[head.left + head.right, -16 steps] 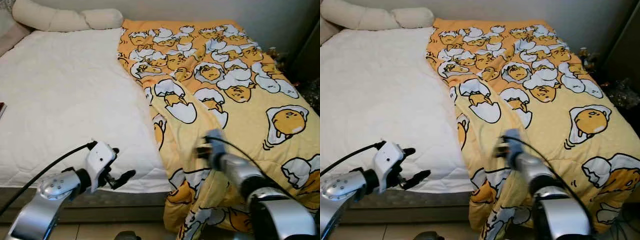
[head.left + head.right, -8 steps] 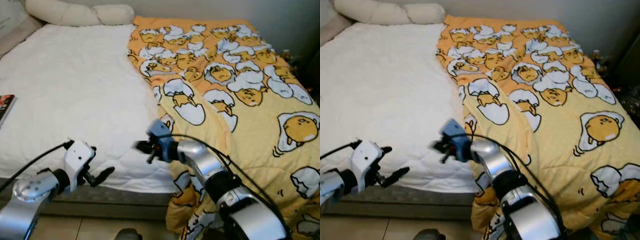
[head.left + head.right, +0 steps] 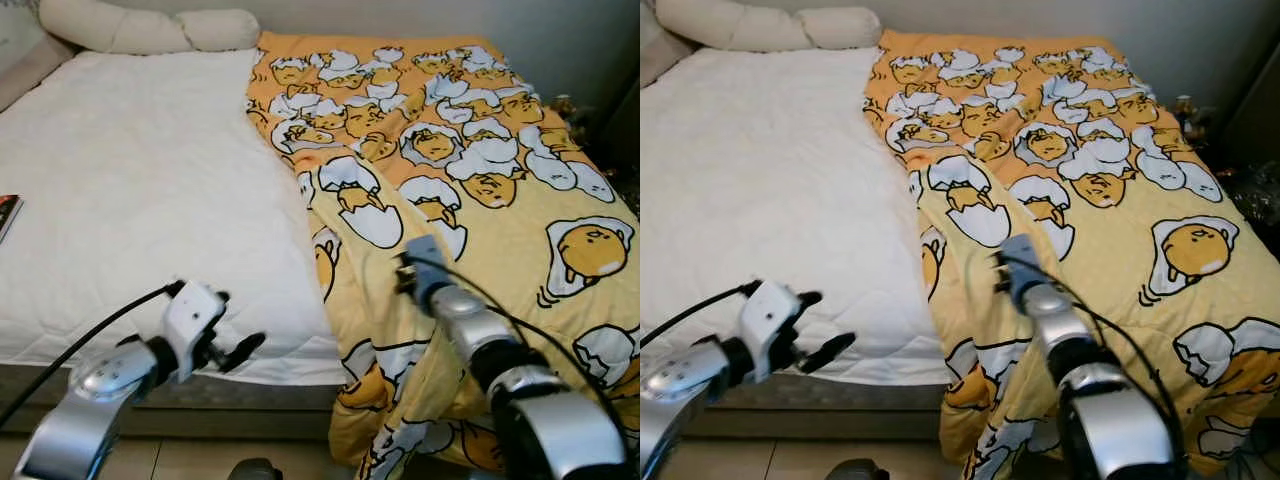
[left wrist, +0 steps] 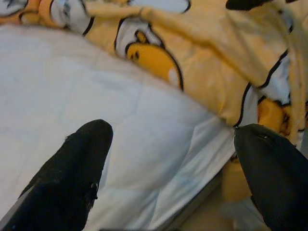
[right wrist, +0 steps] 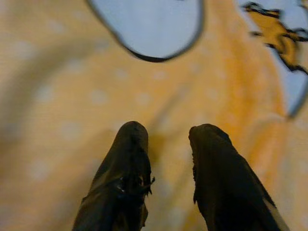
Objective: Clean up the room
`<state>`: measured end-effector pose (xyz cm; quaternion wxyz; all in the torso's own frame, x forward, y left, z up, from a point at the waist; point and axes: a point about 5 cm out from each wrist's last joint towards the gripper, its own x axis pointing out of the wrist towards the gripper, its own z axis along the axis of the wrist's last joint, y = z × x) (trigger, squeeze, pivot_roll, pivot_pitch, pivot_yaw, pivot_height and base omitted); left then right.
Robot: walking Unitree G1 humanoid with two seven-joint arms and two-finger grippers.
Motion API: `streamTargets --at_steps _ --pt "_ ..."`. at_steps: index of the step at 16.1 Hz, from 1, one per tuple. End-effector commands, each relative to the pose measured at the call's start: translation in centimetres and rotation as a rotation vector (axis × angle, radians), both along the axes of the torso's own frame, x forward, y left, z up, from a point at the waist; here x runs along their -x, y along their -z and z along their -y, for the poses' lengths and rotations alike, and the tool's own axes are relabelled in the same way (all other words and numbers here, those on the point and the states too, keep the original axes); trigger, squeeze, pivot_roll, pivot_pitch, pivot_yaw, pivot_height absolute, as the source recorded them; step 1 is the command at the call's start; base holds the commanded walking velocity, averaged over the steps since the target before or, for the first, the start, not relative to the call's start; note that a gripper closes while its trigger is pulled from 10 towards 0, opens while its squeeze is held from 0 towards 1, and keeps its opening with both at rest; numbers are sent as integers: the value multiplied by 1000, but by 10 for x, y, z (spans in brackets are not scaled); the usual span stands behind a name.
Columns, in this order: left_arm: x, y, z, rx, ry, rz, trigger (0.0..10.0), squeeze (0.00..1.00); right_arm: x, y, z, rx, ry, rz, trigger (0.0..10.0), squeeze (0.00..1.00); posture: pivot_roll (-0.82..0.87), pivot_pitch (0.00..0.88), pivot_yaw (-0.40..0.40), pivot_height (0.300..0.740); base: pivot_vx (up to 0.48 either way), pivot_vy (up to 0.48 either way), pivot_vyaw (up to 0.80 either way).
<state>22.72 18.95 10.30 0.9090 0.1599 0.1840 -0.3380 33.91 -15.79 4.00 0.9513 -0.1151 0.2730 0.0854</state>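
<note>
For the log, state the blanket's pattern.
The blanket is orange-yellow with cartoon eggs in white shells; clearest in the left eye view.

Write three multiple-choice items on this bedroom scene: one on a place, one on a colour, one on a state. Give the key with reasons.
1. Where does the right gripper sit?
A. over the yellow blanket
B. over the pillows
C. by the floor

2. What colour is the bare mattress cover?
A. blue
B. white
C. green

3. How do the left gripper's fingers stand?
A. clamped on the blanket
B. shut on nothing
C. spread open

Key: 1 A, its fingers point at the yellow blanket. 2 B, the quilted surface left of the blanket is white. 3 C, the left wrist view shows a wide gap between them, over the mattress edge.
</note>
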Motion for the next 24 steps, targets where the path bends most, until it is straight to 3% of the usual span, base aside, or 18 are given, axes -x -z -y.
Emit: streamTargets --at_steps 1,5,11,12,13,14,15,16,17,19,20,24 --pt "-1 -4 6 -2 22 12 10000 0 -4 -5 6 -1 37 16 10000 1000 261 0 25 740 0 0 0" --pt "3 -5 9 -6 46 4 10000 0 -3 -4 26 39 135 -5 10000 1000 291 0 15 740 0 0 0" --pt "9 -4 6 -16 42 -11 10000 0 -2 -4 39 55 225 10 10000 1000 294 0 17 740 0 0 0" --pt "9 -5 7 -17 47 -13 10000 0 2 1 40 56 227 -25 10000 682 292 0 22 740 0 0 0" --pt "8 -5 7 -17 50 -14 10000 0 6 7 37 13 209 -64 10000 0 292 0 22 740 0 0 0" --pt "7 -6 7 -21 57 -14 10000 0 13 16 33 -58 189 -120 10000 0 294 0 29 740 0 0 0" --pt "6 -7 7 -25 61 -12 10000 0 17 20 36 -59 198 -138 10000 0 309 0 31 740 0 0 0" --pt "5 -9 6 -29 63 -11 10000 0 20 23 42 -60 242 -148 8784 0 319 0 31 740 0 0 0" --pt "5 -11 4 -34 65 -10 10000 0 25 26 49 -50 295 -163 5412 0 330 0 30 740 0 0 0" --pt "5 -12 3 -45 67 -13 10000 0 33 32 60 -32 351 -189 431 0 352 0 29 740 0 0 0" --pt "6 -13 1 -49 66 -16 10000 0 36 35 61 -39 356 -205 0 0 362 0 31 740 0 0 0" --pt "8 -16 -4 -64 61 -24 10000 0 42 41 62 -125 384 -228 0 0 383 0 43 740 0 0 0"
